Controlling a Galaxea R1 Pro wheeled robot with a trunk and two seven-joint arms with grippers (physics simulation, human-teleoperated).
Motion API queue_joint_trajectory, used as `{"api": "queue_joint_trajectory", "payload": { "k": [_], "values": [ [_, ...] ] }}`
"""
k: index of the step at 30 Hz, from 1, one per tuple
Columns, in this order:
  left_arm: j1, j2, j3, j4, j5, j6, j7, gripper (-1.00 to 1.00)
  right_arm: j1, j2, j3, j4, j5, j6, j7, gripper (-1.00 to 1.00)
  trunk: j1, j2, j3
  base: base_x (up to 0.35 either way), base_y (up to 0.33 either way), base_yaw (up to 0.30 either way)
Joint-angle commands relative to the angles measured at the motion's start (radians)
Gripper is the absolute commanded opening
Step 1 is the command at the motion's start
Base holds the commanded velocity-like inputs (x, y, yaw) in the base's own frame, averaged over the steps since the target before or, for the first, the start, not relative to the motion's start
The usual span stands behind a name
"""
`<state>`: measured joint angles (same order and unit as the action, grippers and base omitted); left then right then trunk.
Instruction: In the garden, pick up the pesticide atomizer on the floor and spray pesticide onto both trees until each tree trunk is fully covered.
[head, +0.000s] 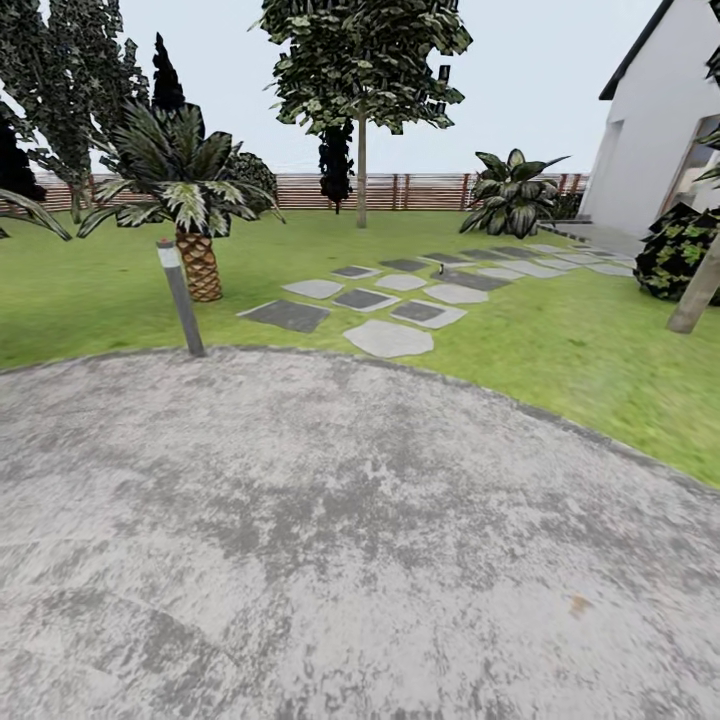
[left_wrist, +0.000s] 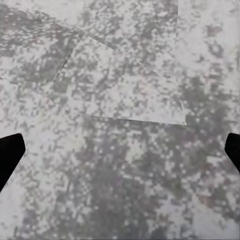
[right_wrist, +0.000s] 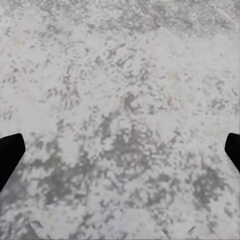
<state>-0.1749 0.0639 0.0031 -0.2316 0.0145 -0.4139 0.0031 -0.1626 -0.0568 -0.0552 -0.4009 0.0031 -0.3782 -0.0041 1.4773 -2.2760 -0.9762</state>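
The garden lawn (head: 120, 290) runs to the slat fence (head: 420, 190); one tall tree (head: 361, 160) stands near the far edge, another trunk (head: 697, 290) leans at the right edge. Grey paving (head: 330, 540) fills the foreground. Both claws, left (left_wrist: 120, 152) and right (right_wrist: 120, 152), hang spread wide and empty. Atomizer visible on the stepping-stone path; reaching it seems next.

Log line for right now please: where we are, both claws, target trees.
stage: in transit on paving | left claw: open, empty | right claw: open, empty | tree: far across lawn | tree trunk: right edge
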Motion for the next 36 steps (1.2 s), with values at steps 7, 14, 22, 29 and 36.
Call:
{"api": "queue_joint_trajectory", "payload": {
  "k": [7, 14, 22, 29, 36],
  "values": [
    [0.000, 0.000, 0.000, 0.000, 0.001, 0.000, 0.000, 1.00, 0.000, 0.000, -0.003, 0.001, -0.001, 0.001, -0.001, 1.00, 0.000, 0.000, 0.000, 0.340, 0.000, 0.000],
    [0.000, 0.001, 0.000, 0.000, 0.000, 0.000, 0.000, 1.00, 0.000, 0.000, -0.005, -0.001, -0.003, 0.001, -0.001, 1.00, 0.000, 0.000, 0.000, 0.340, 0.000, 0.000],
    [0.000, 0.001, 0.000, 0.000, 0.000, 0.000, 0.000, 1.00, 0.000, 0.000, -0.006, -0.004, -0.006, 0.001, -0.001, 1.00, 0.000, 0.000, 0.000, 0.339, -0.017, 0.000],
    [0.000, 0.001, 0.000, 0.000, 0.000, 0.000, 0.000, 1.00, 0.000, 0.000, -0.002, -0.004, -0.003, 0.002, 0.005, 1.00, 0.000, 0.000, 0.000, 0.335, -0.095, 0.000],
    [0.000, 0.001, 0.000, 0.000, 0.000, 0.000, 0.000, 1.00, 0.000, 0.000, 0.000, -0.004, -0.002, 0.002, 0.005, 1.00, 0.000, 0.000, 0.001, 0.335, -0.102, -0.091]
  ]
}}
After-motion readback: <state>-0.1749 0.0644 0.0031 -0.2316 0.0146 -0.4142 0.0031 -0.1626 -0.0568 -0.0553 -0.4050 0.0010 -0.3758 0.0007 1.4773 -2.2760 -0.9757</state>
